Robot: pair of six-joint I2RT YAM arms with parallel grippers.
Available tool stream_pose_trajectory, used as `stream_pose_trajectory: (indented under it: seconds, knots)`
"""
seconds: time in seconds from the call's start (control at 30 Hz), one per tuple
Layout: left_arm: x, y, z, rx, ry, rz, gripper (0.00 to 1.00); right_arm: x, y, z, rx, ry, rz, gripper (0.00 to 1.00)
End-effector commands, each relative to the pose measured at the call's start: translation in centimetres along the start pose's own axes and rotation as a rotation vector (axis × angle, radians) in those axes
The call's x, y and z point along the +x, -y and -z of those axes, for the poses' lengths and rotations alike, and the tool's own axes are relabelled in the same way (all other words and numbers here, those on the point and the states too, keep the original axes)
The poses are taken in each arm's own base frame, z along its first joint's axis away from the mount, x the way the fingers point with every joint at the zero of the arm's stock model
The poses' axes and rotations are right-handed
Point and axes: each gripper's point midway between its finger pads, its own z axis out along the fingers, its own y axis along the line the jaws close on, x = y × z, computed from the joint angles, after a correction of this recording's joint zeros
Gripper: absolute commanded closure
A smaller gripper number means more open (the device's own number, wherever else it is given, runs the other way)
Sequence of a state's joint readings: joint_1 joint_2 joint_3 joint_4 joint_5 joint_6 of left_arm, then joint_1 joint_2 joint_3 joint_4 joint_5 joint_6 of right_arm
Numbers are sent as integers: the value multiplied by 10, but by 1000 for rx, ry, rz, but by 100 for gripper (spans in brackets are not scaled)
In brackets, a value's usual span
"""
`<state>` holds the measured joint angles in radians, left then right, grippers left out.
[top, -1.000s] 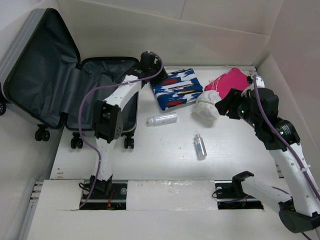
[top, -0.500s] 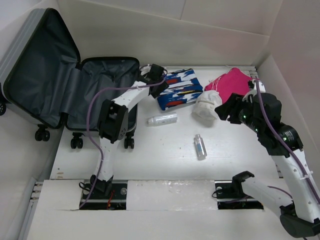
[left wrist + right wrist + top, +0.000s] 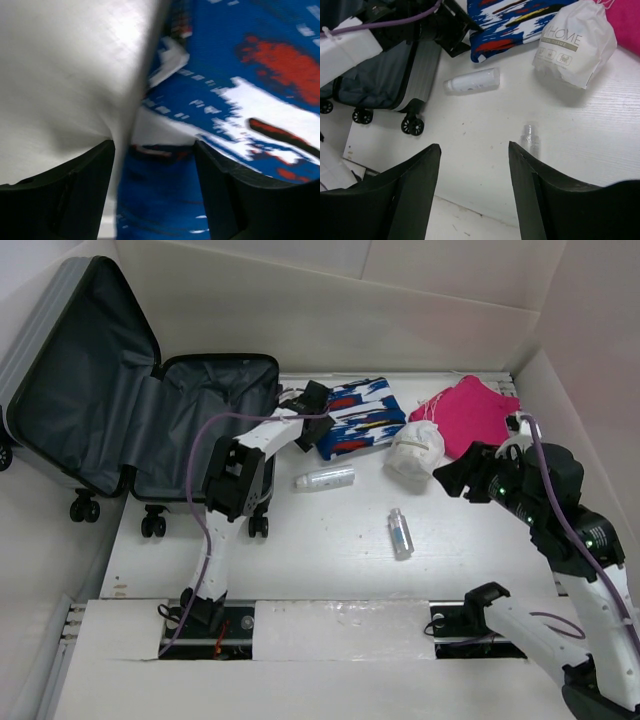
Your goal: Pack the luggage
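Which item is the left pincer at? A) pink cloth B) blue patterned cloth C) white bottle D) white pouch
B: in the left wrist view the open left pincer frames the edge of the blue patterned cloth, which fills most of that view.

One luggage (image 3: pixel 90 390); two bottles (image 3: pixel 325 478) (image 3: pixel 400 533); two cloths (image 3: pixel 362 420) (image 3: pixel 475 415); one white bag (image 3: pixel 415 452).

"HOME" in grey capitals on the white pouch (image 3: pixel 575 42), smaller print around it too small to read
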<state>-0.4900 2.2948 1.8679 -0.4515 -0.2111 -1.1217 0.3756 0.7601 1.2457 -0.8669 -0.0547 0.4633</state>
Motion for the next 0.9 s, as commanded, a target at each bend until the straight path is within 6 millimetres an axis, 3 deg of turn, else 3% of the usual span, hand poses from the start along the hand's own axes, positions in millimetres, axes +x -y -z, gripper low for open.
stream_pose_trajectory:
  seconds: [0.0, 0.07, 0.17, 0.33, 0.47, 0.53, 0.57, 0.67, 0.7, 0.8, 0.87]
  knots:
    - [-3, 13, -10, 27, -10, 20, 38, 7, -14, 8, -78, -33, 17, 37]
    - [1, 12, -23, 39, -42, 2, 32, 7, -20, 11, -111, -40, 18, 37]
    - [9, 24, -25, 81, -87, 6, 29, 9, -21, 16, -120, -41, 18, 37]
    - [22, 30, -38, 141, -126, 39, 34, 12, -23, 17, -137, -50, 19, 37]
    - [31, 51, -37, 243, -126, 18, 80, 9, -26, 20, -150, -43, 20, 37]
    - [26, 64, -29, 300, -114, -9, 98, 2, -30, 22, -157, -30, 22, 37]
    - [13, 90, -14, 374, -91, -12, 100, -1, -33, 25, -163, -20, 14, 37]
    - [-1, 132, 19, 490, -63, -53, 100, -12, -41, 34, -192, 10, 9, 37]
    - [-17, 161, 47, 579, -40, -46, 100, -15, -43, 36, -196, 19, 10, 37]
    - [-41, 200, 95, 718, 5, -62, 100, -23, -47, 37, -209, 43, 14, 37]
    - [-78, 235, 169, 897, 66, -60, 100, -27, -52, 36, -222, 49, 18, 37]
